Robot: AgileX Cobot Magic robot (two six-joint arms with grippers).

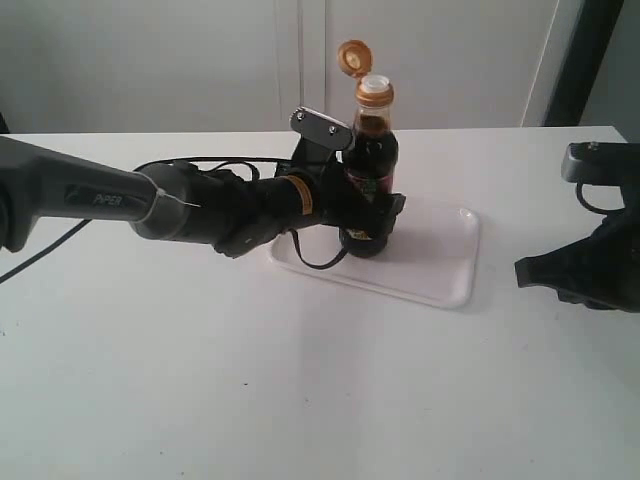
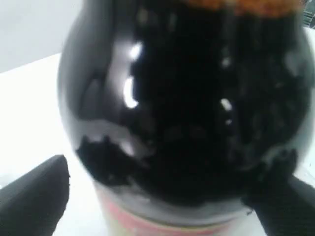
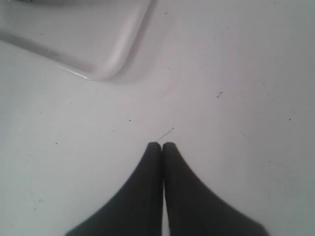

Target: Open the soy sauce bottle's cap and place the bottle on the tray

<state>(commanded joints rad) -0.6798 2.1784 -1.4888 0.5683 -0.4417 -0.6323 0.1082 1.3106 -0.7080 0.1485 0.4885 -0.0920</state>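
White table (image 1: 200,400) fills most of the scene, with a pale wall behind it. On the table lies the tray (image 1: 440,270), flat and white, with one rounded corner also showing in the right wrist view (image 3: 106,69).

From the left side a big grey and black arm stretches out low and almost flat across the table. Its wrist is turned so the left gripper (image 1: 372,215) reaches in sideways. The two fingers sit on either side of the soy sauce bottle (image 1: 370,170) and press on its dark belly, so the bottle is held tight. Up close, one black finger (image 2: 34,196) shows on each side of the glass (image 2: 187,108).

That bottle stands upright on the left part of the tray. Its cap (image 1: 352,57) is flipped up and back, and the white spout is bare.

Over at the right edge, the right gripper (image 3: 162,147) hangs just above the bare table, beside the tray. Its fingers are pressed together and hold nothing.
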